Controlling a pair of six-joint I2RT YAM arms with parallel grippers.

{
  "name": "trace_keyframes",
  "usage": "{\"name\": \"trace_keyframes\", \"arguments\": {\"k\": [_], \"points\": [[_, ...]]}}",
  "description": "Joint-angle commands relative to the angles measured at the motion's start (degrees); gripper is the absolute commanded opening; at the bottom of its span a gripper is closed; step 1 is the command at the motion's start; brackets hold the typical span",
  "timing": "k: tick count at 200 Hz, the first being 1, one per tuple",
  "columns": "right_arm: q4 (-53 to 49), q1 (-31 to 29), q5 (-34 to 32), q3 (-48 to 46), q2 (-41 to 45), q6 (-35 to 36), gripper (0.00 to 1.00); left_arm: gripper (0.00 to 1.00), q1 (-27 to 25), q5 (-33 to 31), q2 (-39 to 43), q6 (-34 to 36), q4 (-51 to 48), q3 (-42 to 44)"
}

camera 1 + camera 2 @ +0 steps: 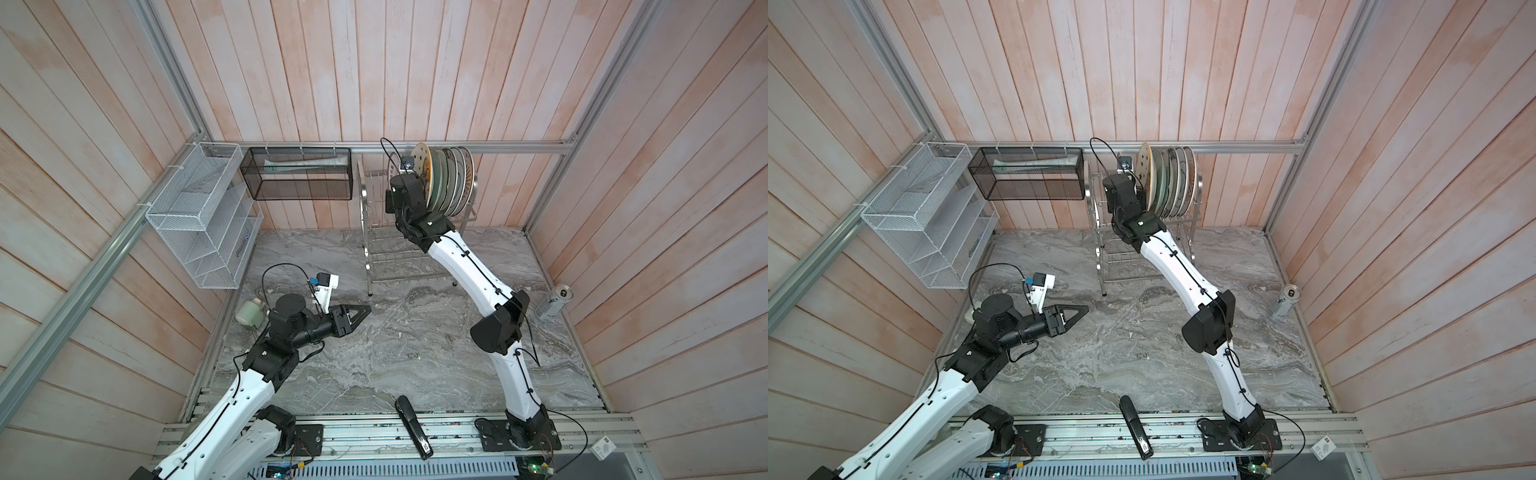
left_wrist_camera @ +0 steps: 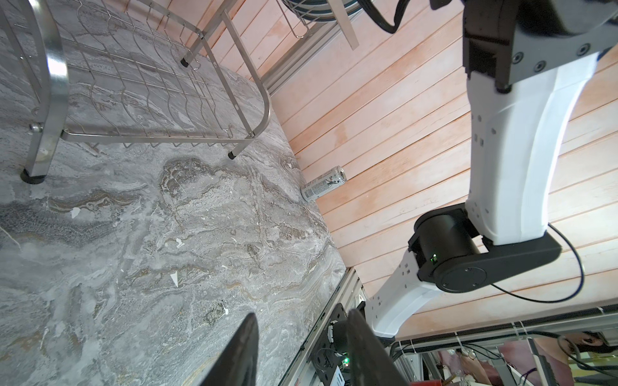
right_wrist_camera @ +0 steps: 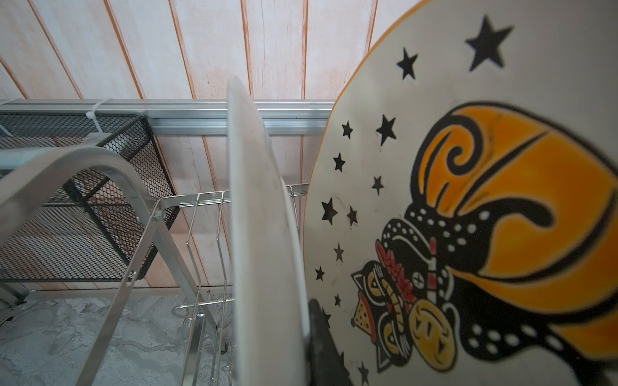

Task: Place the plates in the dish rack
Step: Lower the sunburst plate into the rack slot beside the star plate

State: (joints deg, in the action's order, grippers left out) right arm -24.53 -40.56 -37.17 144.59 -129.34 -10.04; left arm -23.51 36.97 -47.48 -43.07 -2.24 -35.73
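Two tools, near to far. Closest: black stapler-like bar lying across front rail at desk edge. Next, left tool well above marble, pointing toward middle, jaws roughly half apart, gripping nothing; both fingers visible in left wrist view with only desk beyond. Pale jar tucked behind that arm by left wall. Silver can upright at right wall, well apart from everything else. Further back, dish rack standing on desk against rear wall. Right tool up at upper tier, nearly closed on lower rim of white plate; one dark finger flush against plate face, other finger hidden behind plate. White plate on edge, upright, leftmost of row in both top views, just beside star plate with narrow gap; seated in slot or not, cannot tell. Beyond star plate, other plates packed upright along upper tier toward right end. Farthest: black mesh basket and white mesh organizer hung on wall left of rack.
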Motion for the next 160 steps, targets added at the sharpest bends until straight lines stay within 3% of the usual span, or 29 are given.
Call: {"name": "trace_keyframes", "arguments": {"k": [1, 84, 160], "points": [[-0.7, 0.0, 1.9, 1.7, 0.2, -0.3, 0.15, 0.45, 0.3, -0.8, 0.6, 1.1, -0.4, 0.3], [-0.3, -0.5, 2.0, 1.4, 0.7, 0.5, 0.23, 0.45, 0.4, -0.8, 0.9, 1.2, -0.6, 0.5], [0.3, -1.3, 2.6, 1.3, 1.6, 1.5, 0.36, 0.45, 0.7, -0.7, 0.8, 1.4, -0.8, 0.3]]}}
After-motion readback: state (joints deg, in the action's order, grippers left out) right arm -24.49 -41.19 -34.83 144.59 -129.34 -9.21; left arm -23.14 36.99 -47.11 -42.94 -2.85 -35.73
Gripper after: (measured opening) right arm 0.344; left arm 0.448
